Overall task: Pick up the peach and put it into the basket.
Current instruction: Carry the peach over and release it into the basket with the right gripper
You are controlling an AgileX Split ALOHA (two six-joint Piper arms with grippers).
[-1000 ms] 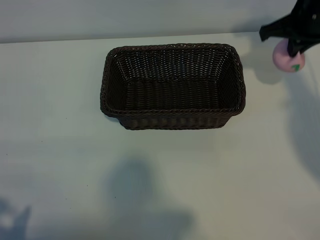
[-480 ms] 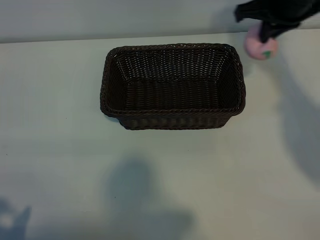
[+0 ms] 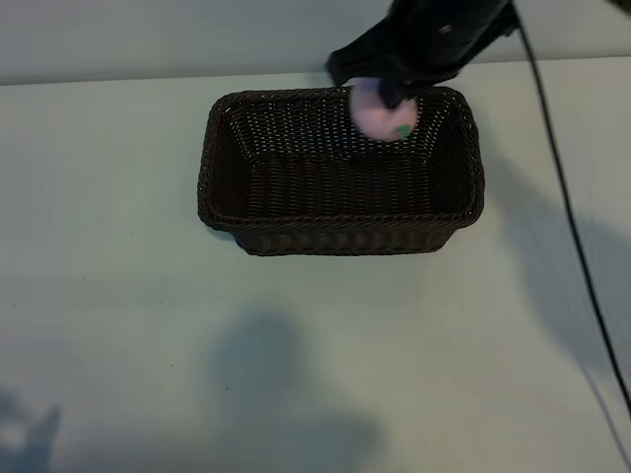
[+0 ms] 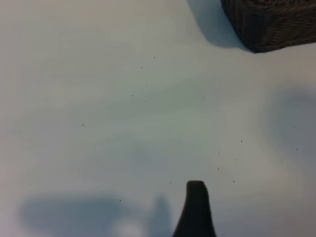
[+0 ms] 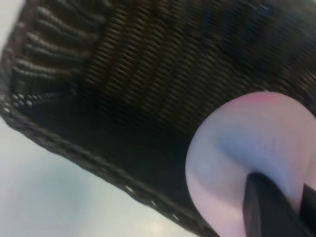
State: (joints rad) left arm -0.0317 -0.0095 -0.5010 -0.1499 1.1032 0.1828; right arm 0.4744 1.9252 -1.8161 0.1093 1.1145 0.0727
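The small pink peach (image 3: 383, 118) hangs over the far right part of the dark brown wicker basket (image 3: 340, 223), held in my right gripper (image 3: 380, 95), which is shut on it from above. In the right wrist view the peach (image 5: 237, 148) fills the lower corner above the basket's dark inside (image 5: 98, 74), with one black finger (image 5: 266, 207) pressed against it. My left arm is outside the exterior view. Its wrist view shows one dark finger (image 4: 195, 207) over bare table, nothing beside it, and a corner of the basket (image 4: 269, 24) far off.
The basket stands on a pale table (image 3: 118, 296), nearer the far edge. The right arm's black cable (image 3: 564, 207) trails over the table's right side. Soft shadows lie on the near part of the table.
My right gripper has carried the peach leftward from beyond the basket's right end to over the basket's far right interior. The basket has not moved.
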